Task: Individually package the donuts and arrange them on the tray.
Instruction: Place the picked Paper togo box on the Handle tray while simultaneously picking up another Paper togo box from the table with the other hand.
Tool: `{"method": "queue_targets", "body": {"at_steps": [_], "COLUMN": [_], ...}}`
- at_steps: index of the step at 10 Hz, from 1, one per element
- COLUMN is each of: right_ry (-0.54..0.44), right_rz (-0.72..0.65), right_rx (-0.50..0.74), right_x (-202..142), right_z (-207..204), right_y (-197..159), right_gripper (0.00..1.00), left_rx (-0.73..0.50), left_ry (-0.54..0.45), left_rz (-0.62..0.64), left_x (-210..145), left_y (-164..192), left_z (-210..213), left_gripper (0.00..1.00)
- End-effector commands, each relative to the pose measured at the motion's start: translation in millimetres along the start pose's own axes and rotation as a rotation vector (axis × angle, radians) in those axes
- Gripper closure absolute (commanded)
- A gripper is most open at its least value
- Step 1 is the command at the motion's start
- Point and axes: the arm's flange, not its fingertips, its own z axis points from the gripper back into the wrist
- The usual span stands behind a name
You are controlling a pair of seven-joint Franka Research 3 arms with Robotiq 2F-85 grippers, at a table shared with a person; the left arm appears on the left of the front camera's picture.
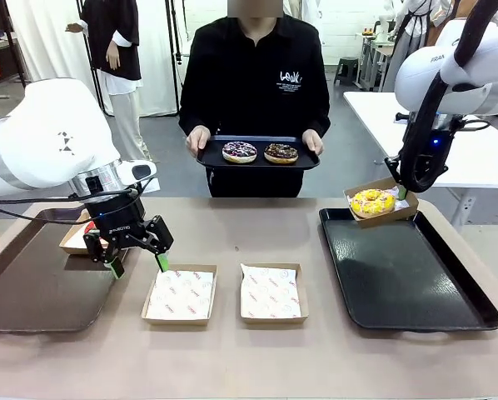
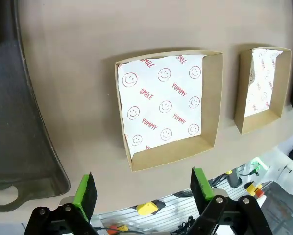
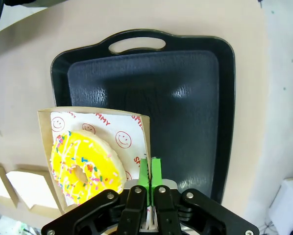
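The right gripper (image 3: 150,169) is clamped on the rim of the cardboard box (image 3: 95,111) holding the yellow donut (image 3: 95,156), above the black tray's (image 3: 185,98) far corner. Placing step, I'd say: lower, then release. The left gripper (image 1: 139,265) hangs spread apart.

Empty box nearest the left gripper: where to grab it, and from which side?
Pinch a side wall from above, one finger inside, one outside. The box lies flat, open-topped, with thin upright cardboard walls, and the liner leaves the rim bare. The right gripper is shut on the loaded box by its wall the same way.
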Motion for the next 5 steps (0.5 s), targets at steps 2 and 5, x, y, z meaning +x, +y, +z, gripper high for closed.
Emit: {"method": "queue_targets", "body": {"at_steps": [2,5], "right_ry": [0.000,0.000], "right_rz": [-0.003,-0.003], "right_rx": [0.000,0.000], "right_x": [-2.8,-2.8], "right_z": [0.9,0.9], "right_y": [-0.4,-0.4], "right_gripper": [0.98,0.98], "left_rx": [0.003,0.003], "left_ry": [0.008,0.008], "left_rz": [-0.002,-0.002], "left_x": [-1.6,-1.6], "left_y": [-1.1,-1.1], "left_z": [2.2,2.2], "left_gripper": [0.00,0.00]}}
